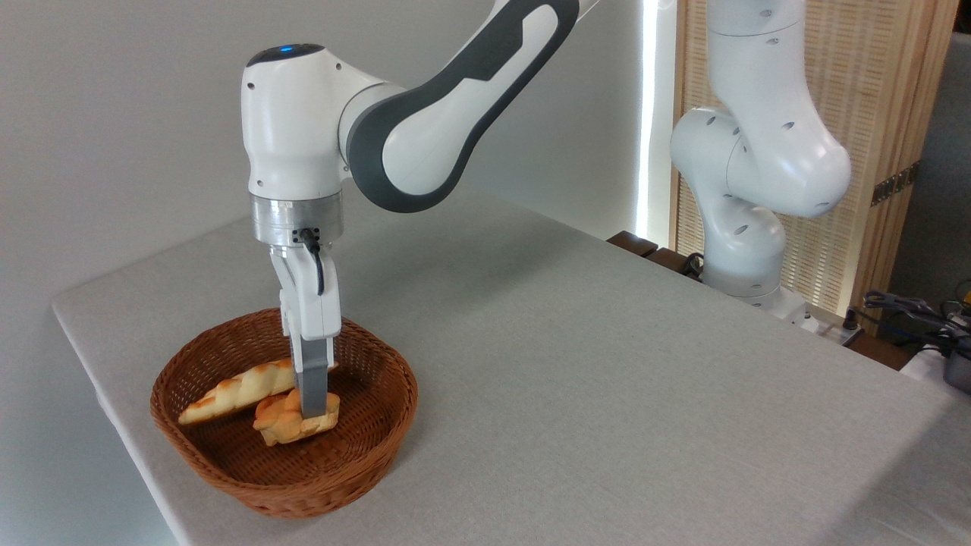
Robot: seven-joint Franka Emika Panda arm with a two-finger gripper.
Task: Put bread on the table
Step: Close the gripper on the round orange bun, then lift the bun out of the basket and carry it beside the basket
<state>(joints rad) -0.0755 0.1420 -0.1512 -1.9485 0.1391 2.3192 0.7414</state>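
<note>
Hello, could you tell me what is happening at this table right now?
A white robot arm has reached straight down into a brown wicker basket near the table's left corner. Its pincer is down at a small golden bun, which lies beside a long braided loaf. Whether the fingers have closed on the bun is not clear. Both breads are inside the basket.

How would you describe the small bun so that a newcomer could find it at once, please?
Look for the brown wicker basket near the left end of the grey table. Two breads lie inside; the bun is the front one, right at the tip of the arm's tool. It is round, lobed and golden-orange, unlike the long pale braided loaf behind it.
</note>
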